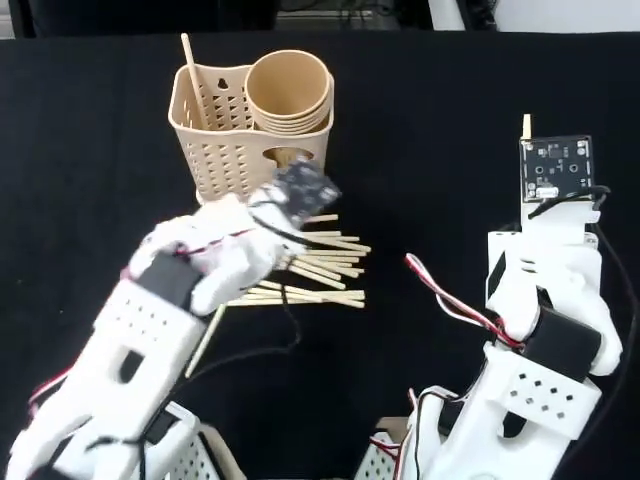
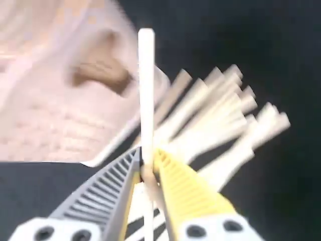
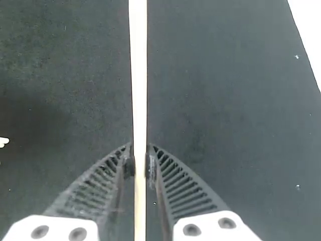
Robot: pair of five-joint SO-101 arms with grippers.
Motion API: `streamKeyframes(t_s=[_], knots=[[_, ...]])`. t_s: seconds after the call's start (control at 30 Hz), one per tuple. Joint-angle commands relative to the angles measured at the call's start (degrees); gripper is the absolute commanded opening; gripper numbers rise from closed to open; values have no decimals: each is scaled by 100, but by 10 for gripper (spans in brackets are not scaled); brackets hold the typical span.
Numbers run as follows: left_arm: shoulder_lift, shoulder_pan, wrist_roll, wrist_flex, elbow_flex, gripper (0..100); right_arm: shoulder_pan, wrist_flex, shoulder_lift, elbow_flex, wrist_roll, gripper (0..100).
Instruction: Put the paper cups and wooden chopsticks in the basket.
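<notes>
Pinching one chopstick (image 2: 146, 90) in left claw (image 2: 148, 169), jaws closed on it, centre frame over loose chopsticks (image 1: 325, 272) fanned below basket (image 1: 215, 150), upper left. Stacked paper cups (image 1: 288, 90) inside basket, upright stick (image 1: 190, 75) beside them. Right claw (image 3: 139, 166) clamped on another chopstick (image 3: 137, 75), right side, well apart.

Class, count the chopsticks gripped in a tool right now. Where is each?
2. The first chopstick is pinched in the left tool by the loose pile beside the basket; the second chopstick is in the right tool above the black cloth.
</notes>
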Motion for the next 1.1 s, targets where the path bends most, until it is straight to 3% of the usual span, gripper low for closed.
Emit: streamKeyframes(t_s=[0.0,0.2,0.33,0.43,0.57,0.77,1.07], knots=[[-809,-101,571,-615,180,29,-88,-97,-66,-66,0,12],[-1688,84,1143,-2154,365,29,-53,-105,-66,-75,0,12],[-2136,31,1134,-2734,356,29,-53,-105,-66,-75,0,12],[-2356,-523,1169,-3121,356,29,-79,-105,-66,-66,0,12],[-2321,-1455,1345,-4220,374,29,-88,-105,-66,-57,0,12],[-1486,-1745,2699,-5758,57,29,-88,-105,-66,-84,-44,12],[1433,-1754,2848,-5890,-1666,29,-88,-141,-66,-75,-53,12]])
